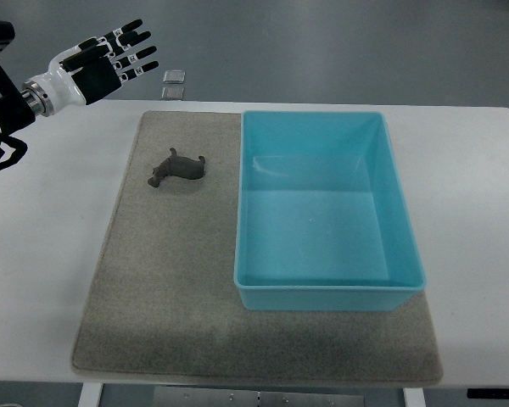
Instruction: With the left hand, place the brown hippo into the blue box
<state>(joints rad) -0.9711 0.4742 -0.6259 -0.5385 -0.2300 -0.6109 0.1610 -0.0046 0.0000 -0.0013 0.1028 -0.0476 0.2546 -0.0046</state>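
The brown hippo [178, 167] lies on the gray mat [153, 288], just to the left of the blue box [327, 292]. It does not touch the box. The box has nothing in it yet.

The hippo looks small and light, like a hard little toy. It may be smooth, so it could slip or roll over. You should take it around its fat middle, not by the thin legs or the head.

Your left hand [106, 61] is up high at the far left corner, well away from the hippo. Its fingers are spread out flat and hold nothing. The right hand does not show.
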